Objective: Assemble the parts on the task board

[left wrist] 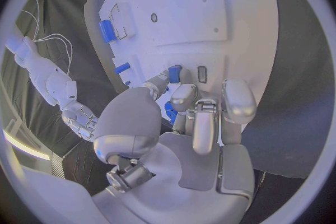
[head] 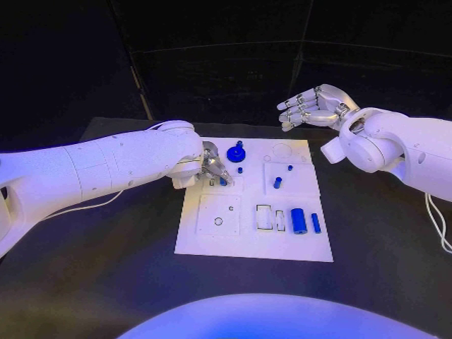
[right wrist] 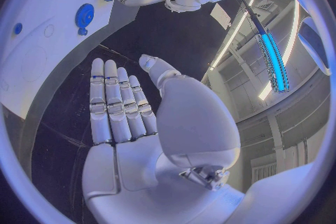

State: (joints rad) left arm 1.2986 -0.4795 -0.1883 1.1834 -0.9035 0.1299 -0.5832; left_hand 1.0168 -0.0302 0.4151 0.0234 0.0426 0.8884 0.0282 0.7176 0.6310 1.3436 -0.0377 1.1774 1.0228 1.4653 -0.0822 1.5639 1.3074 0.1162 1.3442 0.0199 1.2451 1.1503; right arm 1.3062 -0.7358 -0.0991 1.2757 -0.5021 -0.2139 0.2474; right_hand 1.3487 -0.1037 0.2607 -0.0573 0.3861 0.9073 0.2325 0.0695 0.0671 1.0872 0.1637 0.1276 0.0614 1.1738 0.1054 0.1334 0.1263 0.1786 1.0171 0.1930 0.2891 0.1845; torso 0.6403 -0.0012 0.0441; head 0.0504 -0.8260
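The white task board [head: 248, 240] lies in the middle of the black table. My left hand [head: 212, 167] hangs over its far left part and holds nothing, with its fingers over a small blue peg [left wrist: 174, 73] right beside a small slot [left wrist: 202, 73]. Just beyond the hand, a round blue gear-like part [head: 236, 152] sits on the board. My right hand [head: 313, 106] is raised past the board's far right corner, with its fingers [right wrist: 115, 101] straight, together and holding nothing.
More blue parts are on the board: short pegs [head: 278, 182] near the middle, and a thick cylinder [head: 299, 220] with a thin bar [head: 316, 223] at the near right. White frames [head: 264, 217] stand beside the cylinder. Black table surrounds the board.
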